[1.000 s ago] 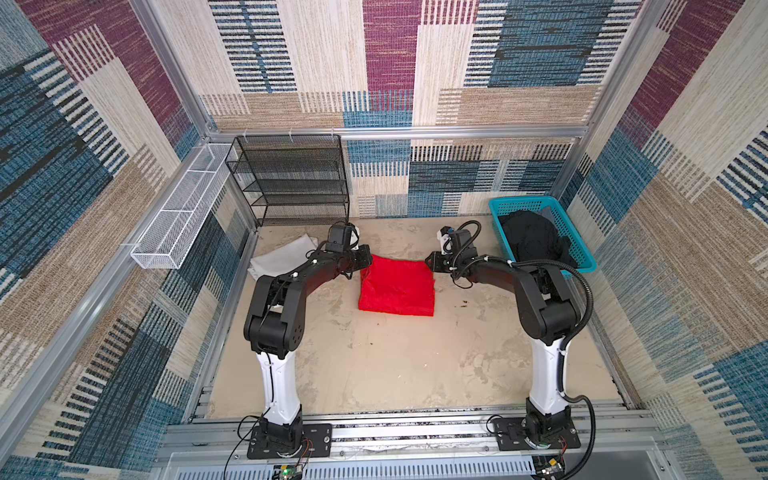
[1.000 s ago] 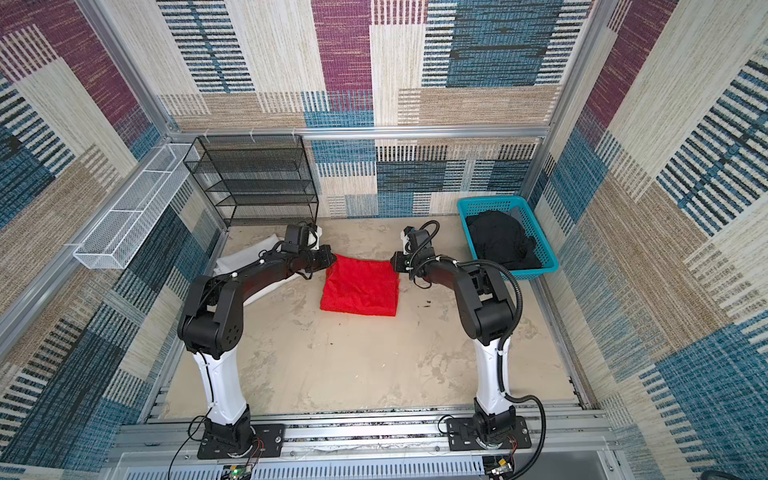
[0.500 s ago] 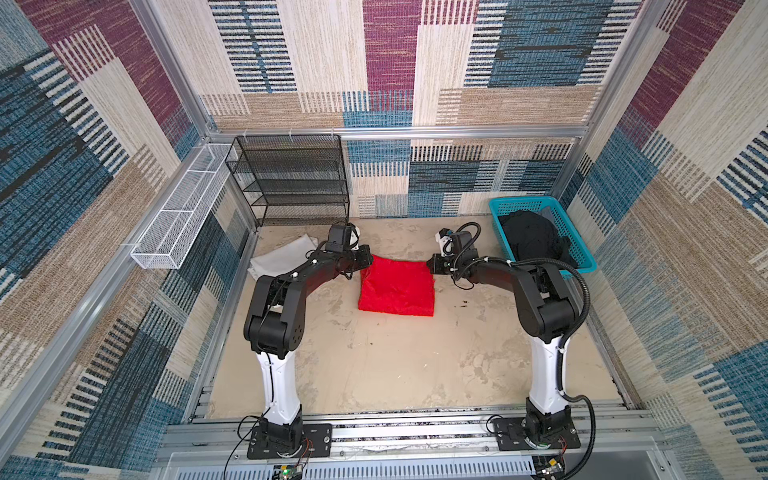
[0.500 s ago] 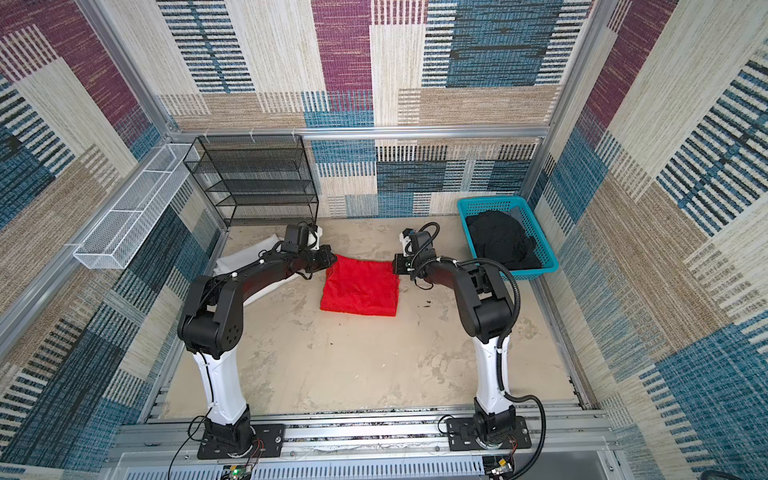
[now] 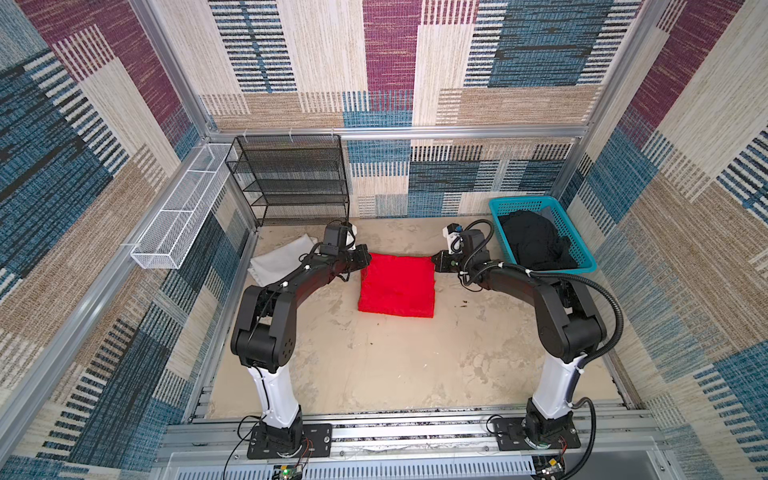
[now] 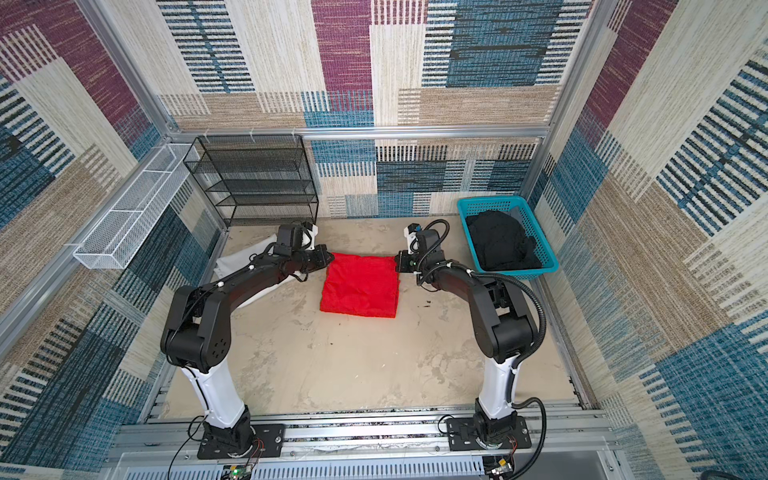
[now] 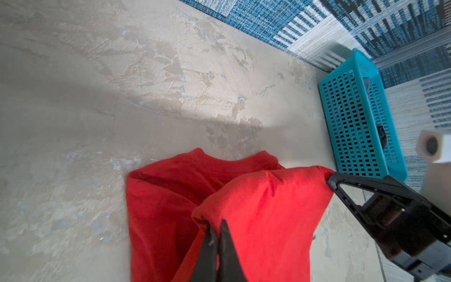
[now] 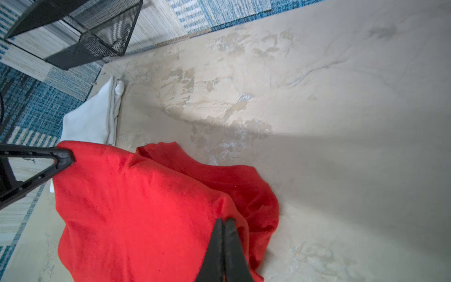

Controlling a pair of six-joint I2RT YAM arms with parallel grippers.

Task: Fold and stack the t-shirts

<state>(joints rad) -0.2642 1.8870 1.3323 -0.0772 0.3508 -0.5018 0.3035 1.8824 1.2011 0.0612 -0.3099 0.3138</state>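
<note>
I have the near half of the tabletop (image 5: 374, 365) bare from left edge to right edge, so I can sweep across there freely. The red t-shirt (image 5: 397, 286) fills the middle toward the far edge, with a bare strip beyond it. At the far left corner the black mesh rack (image 5: 291, 183) stands in my way, the white t-shirt (image 5: 278, 259) lying just before it; the teal basket (image 5: 519, 203) blocks the far right corner.
</note>
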